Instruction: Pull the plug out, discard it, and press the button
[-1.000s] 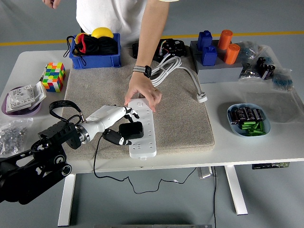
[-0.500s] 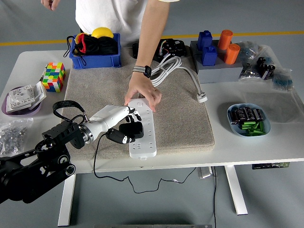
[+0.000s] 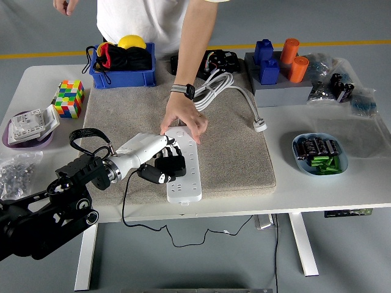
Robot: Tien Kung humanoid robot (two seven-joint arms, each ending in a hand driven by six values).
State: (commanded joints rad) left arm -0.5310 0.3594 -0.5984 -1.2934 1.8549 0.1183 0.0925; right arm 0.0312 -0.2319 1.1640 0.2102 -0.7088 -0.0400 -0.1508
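A white power strip (image 3: 185, 166) lies on the grey mat (image 3: 226, 143) near the table's front edge. A black plug (image 3: 173, 166) sits on its left side, its thin black cable hanging over the table edge. My left hand (image 3: 160, 163) comes in from the lower left, white fingers curled around the black plug. A person's hand (image 3: 183, 119) presses down on the far end of the strip. My right hand is out of sight.
A blue bin (image 3: 122, 59) with dark items stands at the back left, a colour cube (image 3: 68, 98) beside it. Blue and orange blocks (image 3: 278, 64) sit at the back right. A white cable (image 3: 235, 91) crosses the mat. A blue dish (image 3: 320, 154) holds batteries.
My left hand has shifted slightly right and up along the strip, staying on the black plug. The person's hand has stayed on the strip's far end.
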